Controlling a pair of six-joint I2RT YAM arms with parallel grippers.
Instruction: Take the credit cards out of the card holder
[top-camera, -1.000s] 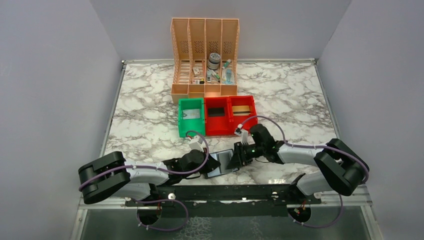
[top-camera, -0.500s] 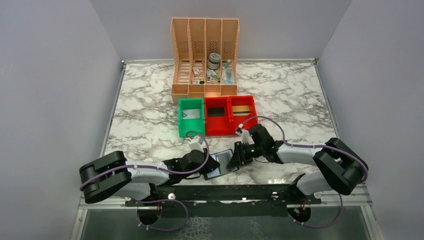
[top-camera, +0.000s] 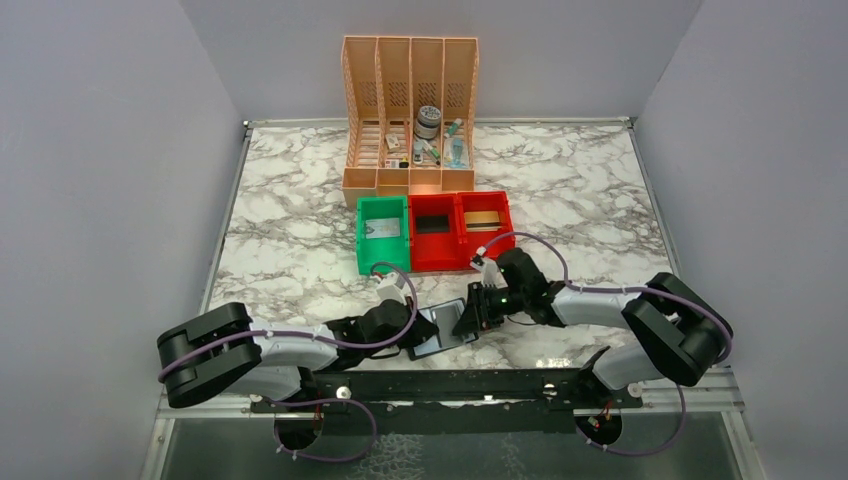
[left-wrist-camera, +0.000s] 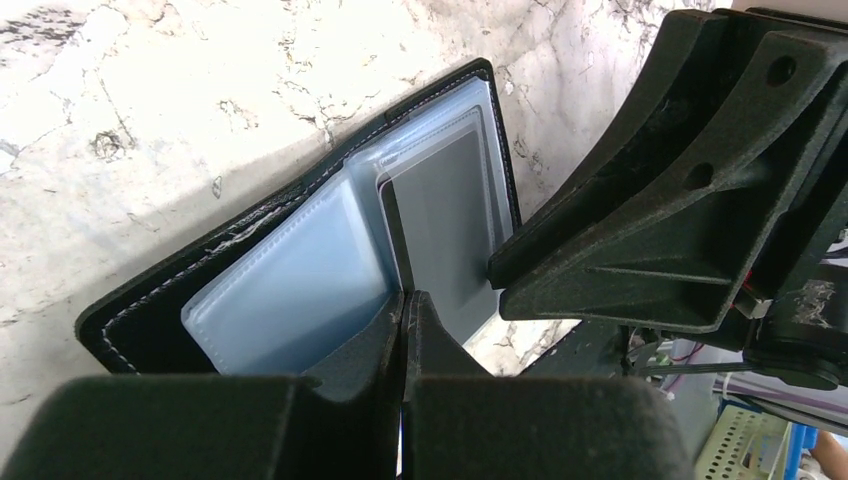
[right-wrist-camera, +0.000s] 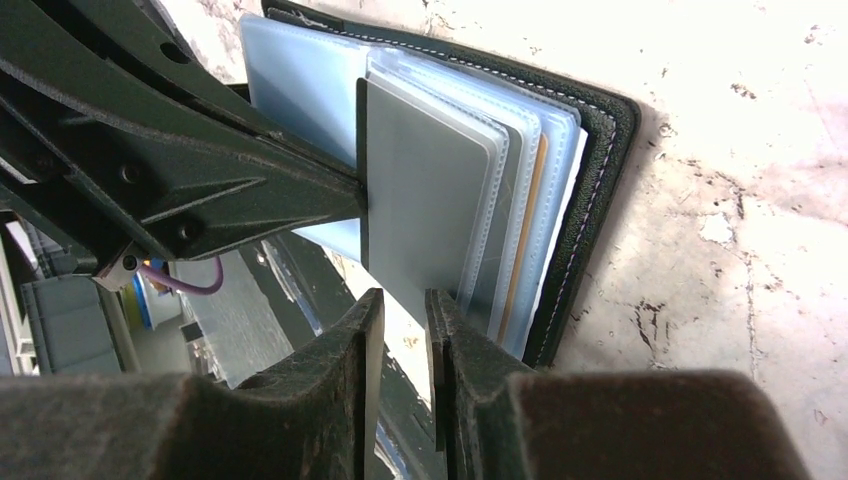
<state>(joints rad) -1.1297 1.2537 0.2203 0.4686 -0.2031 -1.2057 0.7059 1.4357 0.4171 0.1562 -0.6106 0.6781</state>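
Your right fingers (right-wrist-camera: 355, 350) stand just slightly apart, a sliver of light between them, and their tips sit right at the lower edge of the grey card (right-wrist-camera: 425, 190). Whether that edge is between the tips or only brushing them, the wrist view won't say. The grey card fronts a fan of clear sleeves, and a tan-edged card (right-wrist-camera: 528, 235) shows as a thin stripe a few sleeves behind it.

Now your left fingers (left-wrist-camera: 370, 355): pressed fully together, tips planted at the fold where the pale blue sleeves meet, just beside the grey card's side edge. I can't tell whether a sleeve is pinched between them.

The card holder (top-camera: 445, 325) lies spread open between your two wrists, black cover underneath, lining facing up. It's at the near edge of the desk (top-camera: 300, 230), with no part of it reaching out past that edge.

Farther out, well apart from the holder, you have the green bin (top-camera: 383, 264) and the red bin (top-camera: 440, 264) side by side. A pale card (top-camera: 382, 230) lies in the green one. A dark card (top-camera: 432, 224) and a tan card (top-camera: 483, 220) lie in the red bin's two compartments, one in each. Behind them, at the back of the desk, stands the peach organizer (top-camera: 410, 70).
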